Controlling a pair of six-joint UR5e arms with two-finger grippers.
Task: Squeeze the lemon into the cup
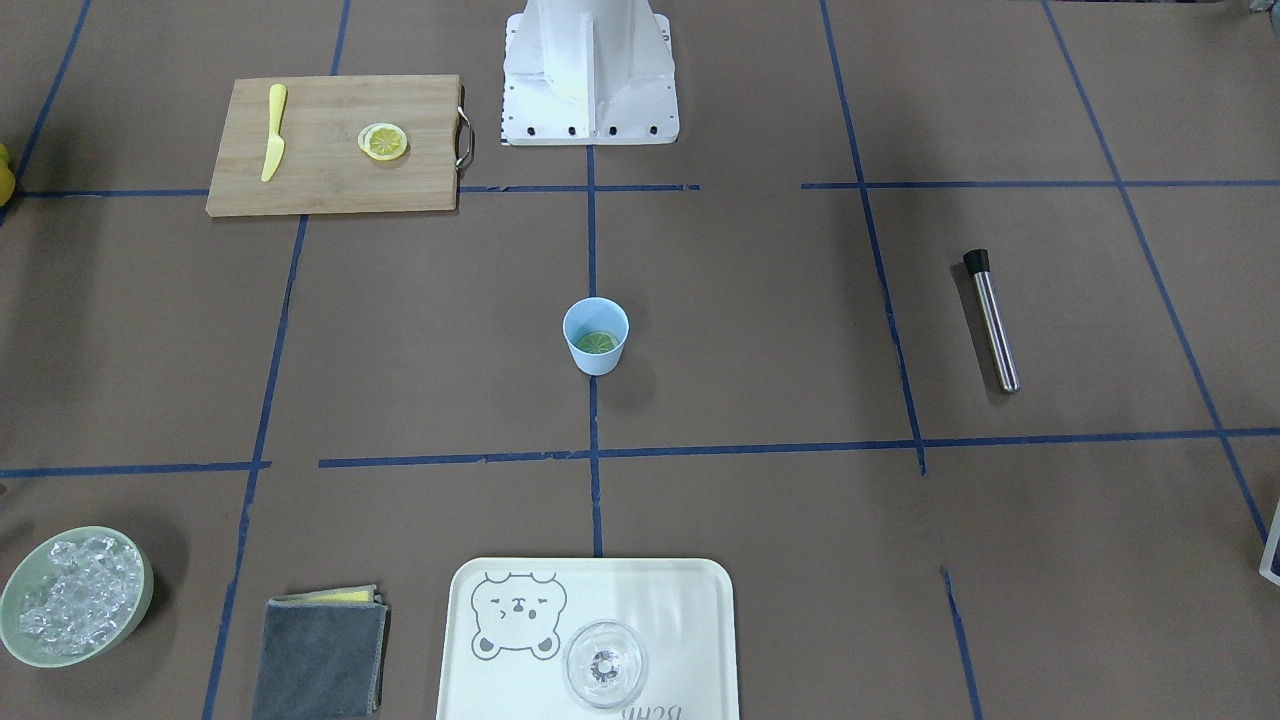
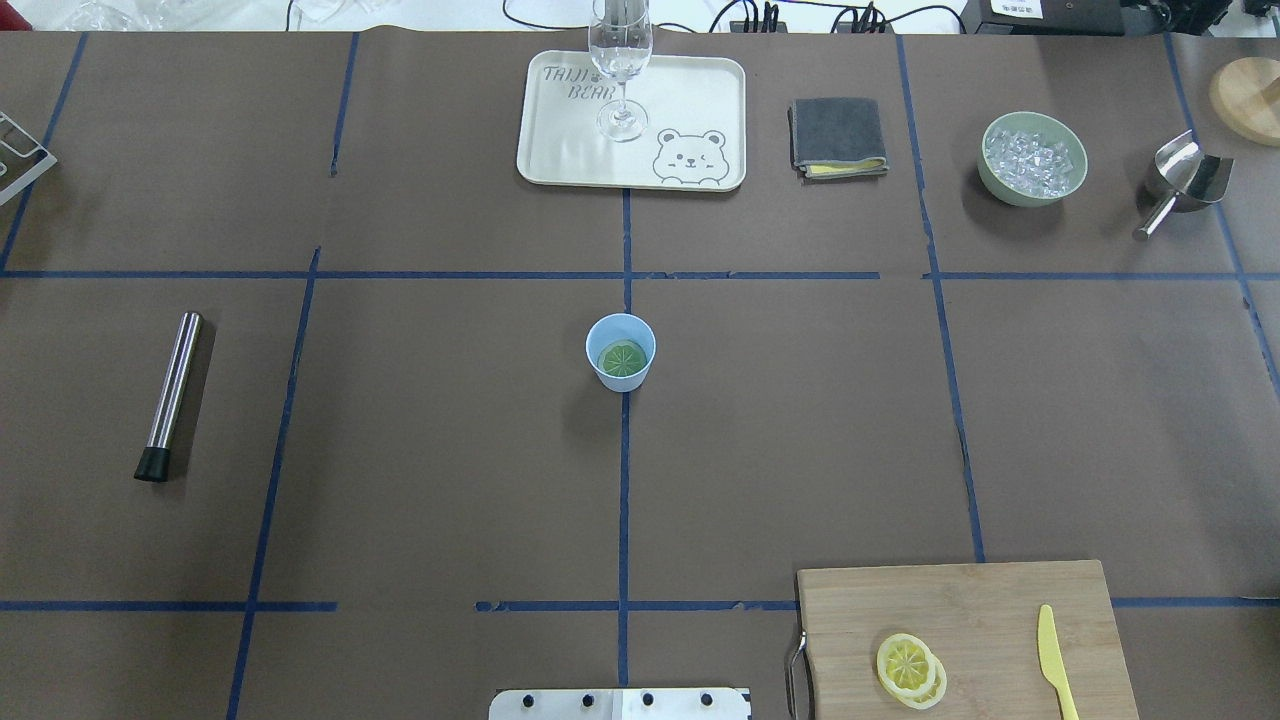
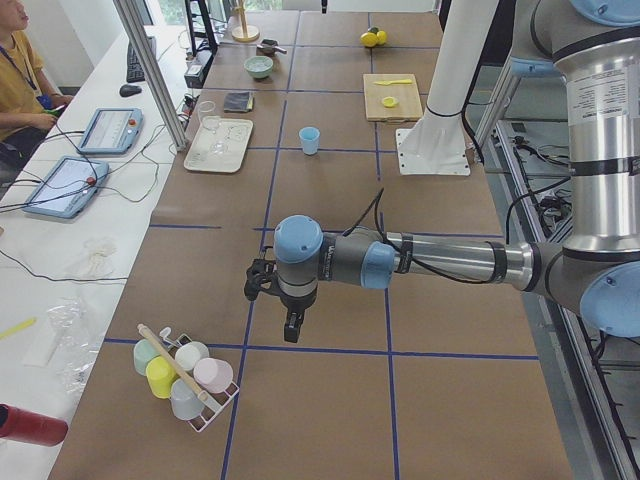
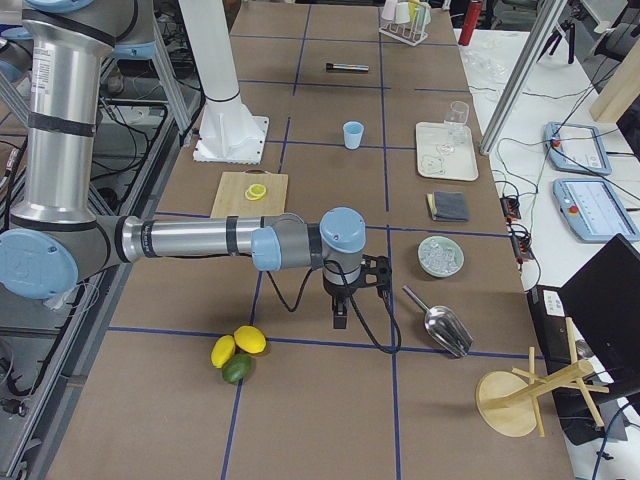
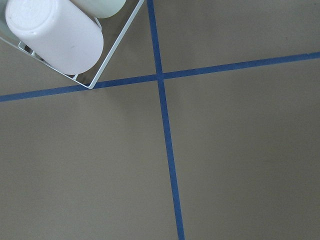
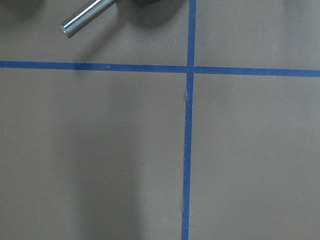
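Only side views show both jaws, state untellable; overhead shows a green slice (image 2: pixel 621 358) inside the cup (image 2: pixel 620 378).

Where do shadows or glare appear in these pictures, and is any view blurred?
Front-facing view: sharp, a soft shadow just below the cup and faint glare streaks on the tray. Overhead view: even light, a bright line along the metal rod. Right wrist view: a broad dim shadow over the left part of the paper, a highlight on the metal handle. No view looks blurred.
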